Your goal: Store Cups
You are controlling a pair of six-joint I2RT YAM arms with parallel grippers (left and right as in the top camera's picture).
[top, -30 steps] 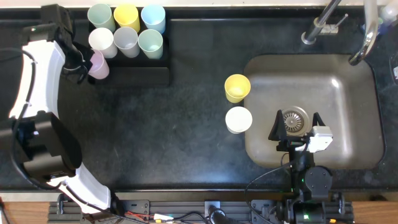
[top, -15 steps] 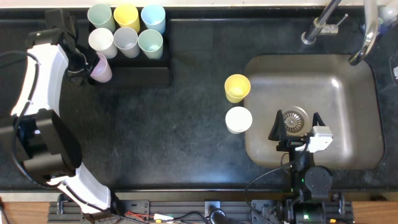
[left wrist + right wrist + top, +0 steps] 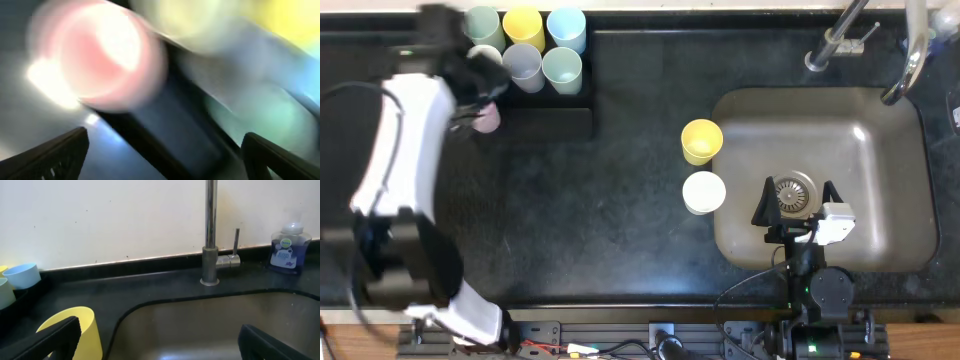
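Observation:
A pink cup (image 3: 486, 119) stands at the left end of the black rack (image 3: 555, 122), which holds several pastel cups. My left gripper (image 3: 472, 82) hovers just behind the pink cup. In the left wrist view that pink cup (image 3: 100, 55) lies ahead of my left gripper (image 3: 165, 160), whose fingers are spread wide with nothing between them. A yellow cup (image 3: 701, 140) and a white cup (image 3: 703, 192) stand on the counter by the sink's left rim. My right gripper (image 3: 796, 205) is open over the sink, near the drain. The right wrist view shows the yellow cup (image 3: 75, 330) close by.
The steel sink (image 3: 880, 120) fills the right side, with a faucet (image 3: 835, 40) behind it. A faucet (image 3: 210, 230) and a blue soap bottle (image 3: 289, 247) stand against the back wall. Dark counter (image 3: 600, 220) lies between rack and sink.
The left arm has swung quickly right and back over the rack. The pink cup has slid slightly toward the front by the rack's left end. The right arm has not moved.

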